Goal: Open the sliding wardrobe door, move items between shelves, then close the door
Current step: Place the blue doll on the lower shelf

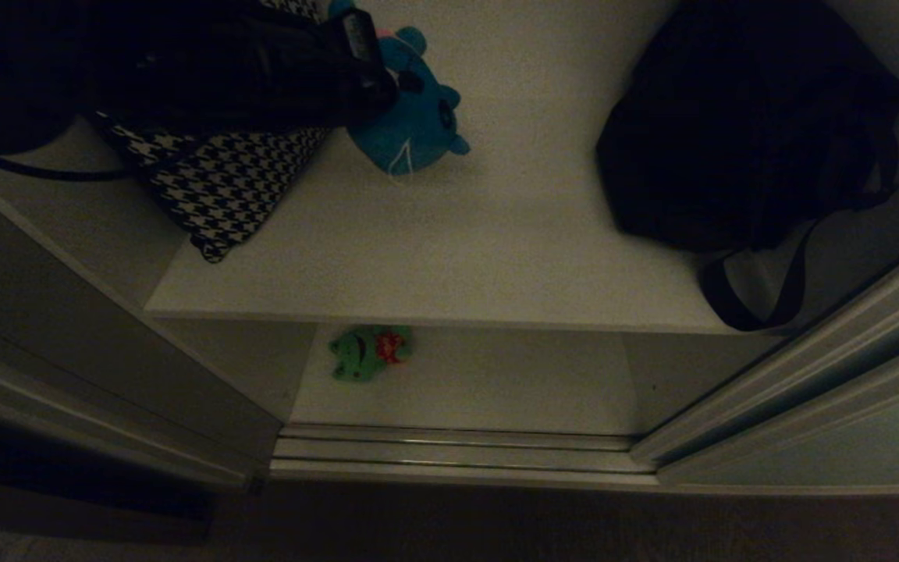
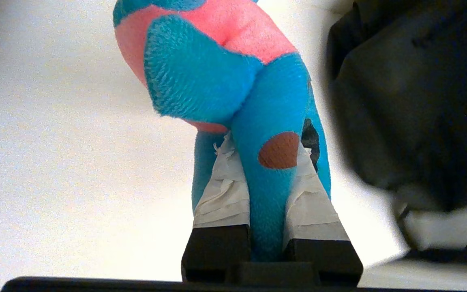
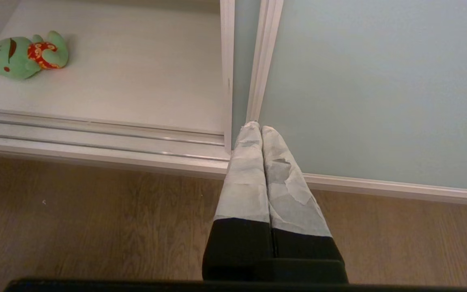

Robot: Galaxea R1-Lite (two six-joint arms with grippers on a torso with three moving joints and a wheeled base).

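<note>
My left gripper [image 1: 391, 74] reaches in from the upper left over the upper shelf [image 1: 418, 257] and is shut on the teal-blue plush toy [image 1: 417, 121]. In the left wrist view the taped fingers [image 2: 225, 190] pinch a limb of that teal and pink toy [image 2: 201, 77]. On the lower shelf [image 1: 496, 390] lies the green plush toy [image 1: 367, 353], with a red patch [image 3: 26, 56]. The sliding wardrobe door [image 1: 832, 445] stands slid to the right, leaving the wardrobe open. My right gripper [image 3: 258, 127] is shut and empty, low in front of the door's [image 3: 379, 89] edge.
A houndstooth bag [image 1: 223, 183] lies under my left arm at the upper shelf's left. A black bag [image 1: 746, 117] with a hanging strap fills the shelf's right side. The ribbed floor track [image 1: 457, 453] runs along the wardrobe's front, with wood floor [image 3: 95, 227] before it.
</note>
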